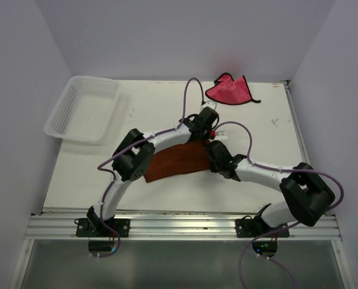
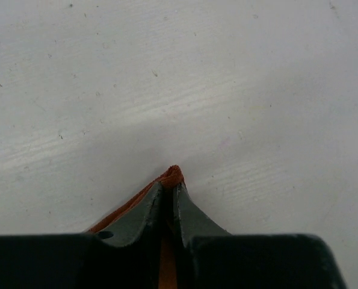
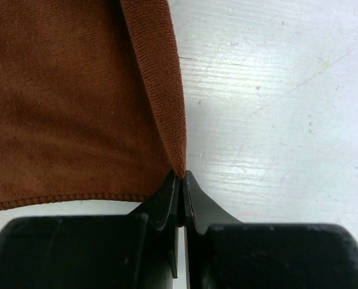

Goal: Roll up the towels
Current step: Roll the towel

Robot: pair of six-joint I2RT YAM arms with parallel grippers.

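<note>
The rust-orange towel (image 1: pixel 172 161) lies spread in the middle of the table (image 1: pixel 269 114), partly under both arms. My left gripper (image 1: pixel 209 118) is at its far right corner. In the left wrist view the gripper (image 2: pixel 169 183) is shut on a peak of orange cloth (image 2: pixel 174 173). My right gripper (image 1: pixel 210 146) holds the near right corner. In the right wrist view it (image 3: pixel 182 174) is shut on the towel's folded edge (image 3: pixel 76 102). The pink-red towel (image 1: pixel 230 90) lies crumpled at the back of the table, apart from both grippers.
A white mesh basket (image 1: pixel 85 108) stands at the back left corner, overhanging the table's left edge. Grey walls close in the back and both sides. An aluminium rail (image 1: pixel 179 226) runs along the near edge.
</note>
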